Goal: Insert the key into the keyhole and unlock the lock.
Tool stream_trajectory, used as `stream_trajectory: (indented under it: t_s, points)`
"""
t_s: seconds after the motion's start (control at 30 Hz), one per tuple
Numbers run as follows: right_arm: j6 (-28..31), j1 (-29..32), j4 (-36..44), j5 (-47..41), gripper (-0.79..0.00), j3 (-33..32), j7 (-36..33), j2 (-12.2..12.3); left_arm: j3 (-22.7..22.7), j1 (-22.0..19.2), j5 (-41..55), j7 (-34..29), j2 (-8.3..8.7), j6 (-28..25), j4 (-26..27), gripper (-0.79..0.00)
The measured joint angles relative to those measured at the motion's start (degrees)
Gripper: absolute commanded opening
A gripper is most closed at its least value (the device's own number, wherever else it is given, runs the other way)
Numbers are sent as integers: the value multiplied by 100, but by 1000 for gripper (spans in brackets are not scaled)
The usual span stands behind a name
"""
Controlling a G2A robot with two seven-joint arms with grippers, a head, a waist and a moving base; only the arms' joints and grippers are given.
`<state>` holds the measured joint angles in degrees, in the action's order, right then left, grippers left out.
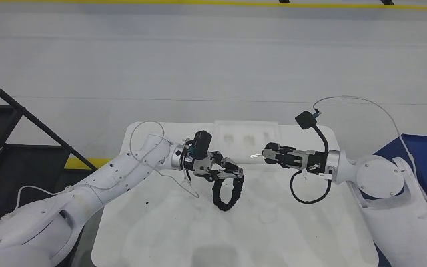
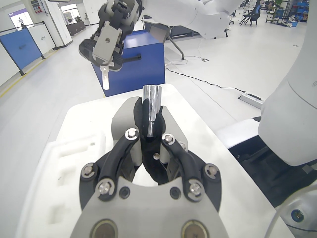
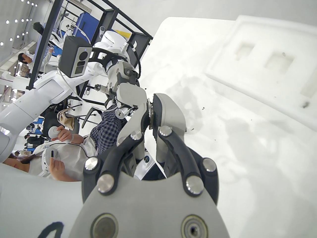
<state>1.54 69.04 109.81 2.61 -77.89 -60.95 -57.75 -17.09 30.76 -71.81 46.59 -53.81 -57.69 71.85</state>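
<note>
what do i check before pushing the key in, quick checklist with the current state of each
1. Key gripped by right gripper: ok, shut on its head.
2. Lock gripped by left gripper: ok.
3. Keyhole turned toward the key: ok, it faces the right wrist view.
4. Key tip apart from lock: ok, a gap shows in the top view.
5. Key blade lined up with the keyhole: cannot tell.
6. Cable off the key's line: looks ok, it hangs aside.
</note>
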Motion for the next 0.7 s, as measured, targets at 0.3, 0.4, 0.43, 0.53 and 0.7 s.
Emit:
stream_trajectory:
  t_s: [0.3,0.4,0.43,0.53,0.7]
  points:
    - [-33,-34,-28,-35,-785,-59,115,10,-53,-33,-52,130,-76,130,-76,-785]
    - [-32,-34,-27,-34,-785,-59,114,10,-53,-33,-51,130,-76,129,-75,-785]
    - [-32,-34,-27,-34,-785,-59,114,10,-53,-33,-51,130,-76,129,-75,-785]
    - [-32,-34,-27,-34,-785,-59,114,10,-53,-33,-51,130,-76,129,-75,-785]
    - [-110,42,15,157,-785,-29,210,19,-53,-32,-51,129,-76,130,-75,-785]
